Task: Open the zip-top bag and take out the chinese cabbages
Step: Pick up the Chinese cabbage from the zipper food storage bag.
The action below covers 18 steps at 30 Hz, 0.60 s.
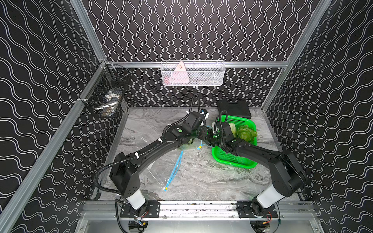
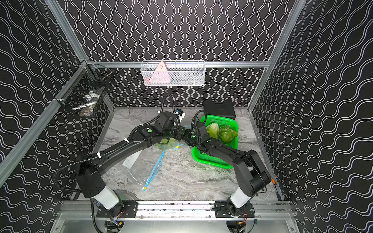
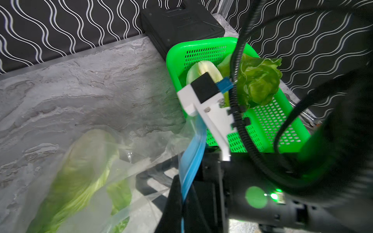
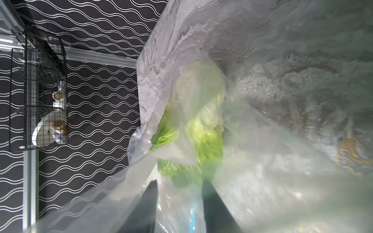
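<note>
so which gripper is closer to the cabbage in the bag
Right. The right gripper reaches into the zip-top bag, jaws open at the leaves of the cabbage. The left gripper is shut on the blue zip strip, farther off.

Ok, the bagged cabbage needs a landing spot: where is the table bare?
Bare table lies in front, between the zip, the basket and the rail; also back left, between the left arm and the wall. Crowded: centre, where it meets the right arm at the bag.

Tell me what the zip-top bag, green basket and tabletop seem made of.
Zip-top bag: thin clear plastic film, glossy, wrinkled, cabbage showing through. Green basket: rigid moulded plastic, perforated walls. Tabletop: grey veined marble look; real stone or printed laminate, cannot tell.
</note>
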Tool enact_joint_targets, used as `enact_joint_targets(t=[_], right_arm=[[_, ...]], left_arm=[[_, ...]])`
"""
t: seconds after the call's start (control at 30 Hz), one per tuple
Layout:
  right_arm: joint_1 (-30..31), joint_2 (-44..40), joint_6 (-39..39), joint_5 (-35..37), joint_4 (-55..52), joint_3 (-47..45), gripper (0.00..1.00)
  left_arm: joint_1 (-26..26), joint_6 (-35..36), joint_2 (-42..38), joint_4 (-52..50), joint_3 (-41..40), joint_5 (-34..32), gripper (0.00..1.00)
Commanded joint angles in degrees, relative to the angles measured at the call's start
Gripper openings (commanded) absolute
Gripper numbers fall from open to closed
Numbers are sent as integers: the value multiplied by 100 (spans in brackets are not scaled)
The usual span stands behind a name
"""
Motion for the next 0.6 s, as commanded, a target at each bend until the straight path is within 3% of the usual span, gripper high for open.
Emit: enact_joint_targets(t=[0.0, 0.03, 0.13, 0.17, 0.4, 0.5, 0.57], right_arm=[[-5, 179, 275, -148, 578, -81, 41], [-12, 183, 243, -177, 697, -141, 40], [-92, 199, 76, -262, 818, -197, 39], [-138, 228, 35, -317, 808, -194, 39], [-451, 483, 10, -725, 1103, -252, 39], [-487, 521, -87, -836, 1060, -194, 39], [-509, 524, -174, -885, 1015, -168, 40]], left_arm=[[1, -225, 40, 275, 87, 277, 0], [2, -191, 48, 213, 110, 324, 11], [6, -14, -65, -94, 93, 540, 82], [19, 38, -139, -211, 79, 569, 96], [473, 5, -1061, -714, -167, 1074, 99], [856, -49, -1396, -794, -362, 672, 99], [1391, -358, -1555, -624, -689, 605, 99]])
